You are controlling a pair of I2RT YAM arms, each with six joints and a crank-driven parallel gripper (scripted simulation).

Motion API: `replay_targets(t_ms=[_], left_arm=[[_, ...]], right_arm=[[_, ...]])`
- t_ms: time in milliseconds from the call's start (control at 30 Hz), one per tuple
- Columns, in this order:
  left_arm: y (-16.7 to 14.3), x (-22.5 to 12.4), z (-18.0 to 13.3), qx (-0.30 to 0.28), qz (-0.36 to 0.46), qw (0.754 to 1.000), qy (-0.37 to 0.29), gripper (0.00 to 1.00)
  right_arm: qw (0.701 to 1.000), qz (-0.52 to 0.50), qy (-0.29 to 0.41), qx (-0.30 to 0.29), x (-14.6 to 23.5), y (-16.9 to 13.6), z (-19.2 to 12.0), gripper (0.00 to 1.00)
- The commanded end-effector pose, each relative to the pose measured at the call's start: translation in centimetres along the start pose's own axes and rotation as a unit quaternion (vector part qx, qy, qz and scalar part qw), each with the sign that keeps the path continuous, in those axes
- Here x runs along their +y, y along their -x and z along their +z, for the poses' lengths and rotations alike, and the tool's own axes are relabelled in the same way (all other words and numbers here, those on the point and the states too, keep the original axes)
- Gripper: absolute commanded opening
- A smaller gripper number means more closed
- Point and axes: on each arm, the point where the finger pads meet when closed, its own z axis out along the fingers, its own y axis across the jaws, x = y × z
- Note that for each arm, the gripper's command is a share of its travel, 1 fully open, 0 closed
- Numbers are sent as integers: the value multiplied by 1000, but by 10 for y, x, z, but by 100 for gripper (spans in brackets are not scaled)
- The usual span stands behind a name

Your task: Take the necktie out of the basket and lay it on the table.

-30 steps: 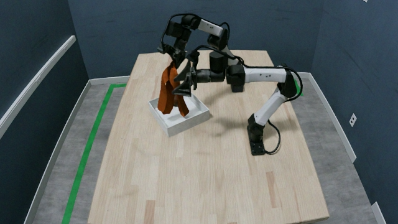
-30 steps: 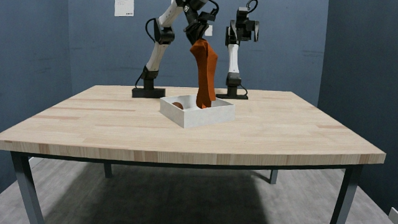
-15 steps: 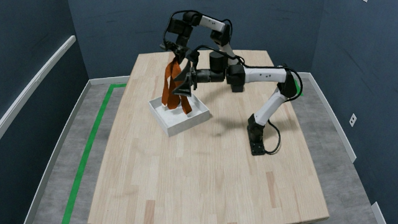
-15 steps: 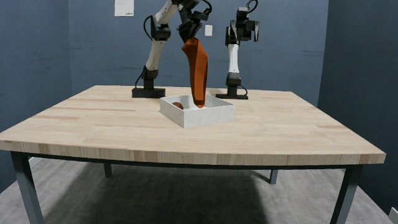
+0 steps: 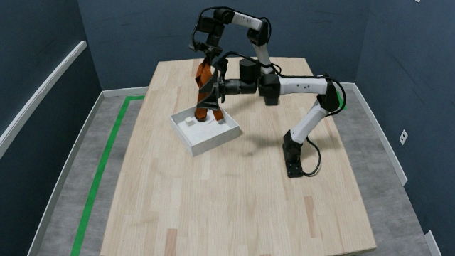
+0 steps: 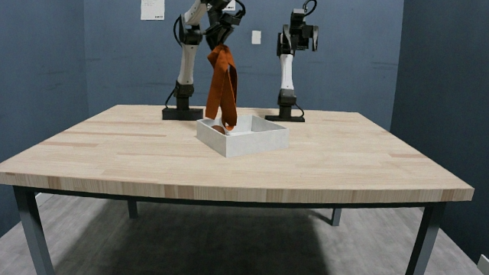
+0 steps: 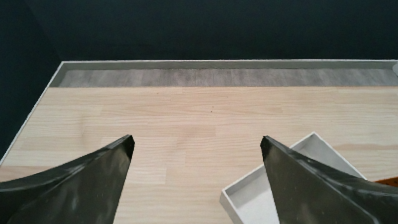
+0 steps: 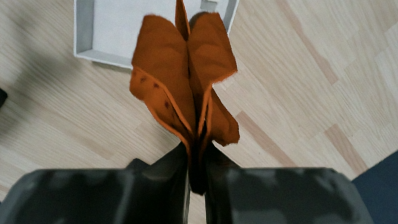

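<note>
- Right gripper (image 5: pixel 210 58) (image 6: pixel 218 46) (image 8: pixel 197 167): clenched, grasping the orange necktie (image 5: pixel 203 75) (image 6: pixel 221 78) (image 8: pixel 162 47) near its gathered end.
- Left gripper (image 5: pixel 200 97) (image 6: pixel 301 43) (image 7: pixel 198 142): released, spread wide, grasping nothing.
- Top view: tie hangs from above twelve o'clock of the white basket (image 5: pixel 217 142) (image 6: pixel 256 143) (image 7: pixel 227 201); tails hang over its twelve-to-one side.
- Brown ball (image 6: pixel 218 129) inside; white cube (image 5: pixel 189 121) at ten o'clock.
- Basket stands flat.
- Advice: lift tails above the rim before travelling toward twelve, lest they snag wall or ball.
- Keep left fingers clear of cloth.
- Lower onto the table (image 5: pixel 213 195) (image 6: pixel 244 168), then open.
</note>
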Motion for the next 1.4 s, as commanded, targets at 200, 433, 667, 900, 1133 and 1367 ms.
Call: replay_targets(t_ms=[200,433,667,900,1133,1367], left_arm=[[0,0,0,0,0,1000,0,100],[0,0,0,0,0,1000,0,100],[0,0,0,0,0,1000,0,100],[0,0,0,0,0,1000,0,100],[0,0,0,0,0,1000,0,100],[0,0,0,0,0,1000,0,100]], right_arm=[[984,-10,49,171,-21,-42,-34,5],[984,-9,47,174,-33,-69,-45,5],[983,-9,44,176,-52,-109,-61,5],[984,-8,36,173,-71,-150,-77,5],[985,-8,24,170,-84,-181,-90,5],[985,-6,14,172,-103,-222,-106,5]])
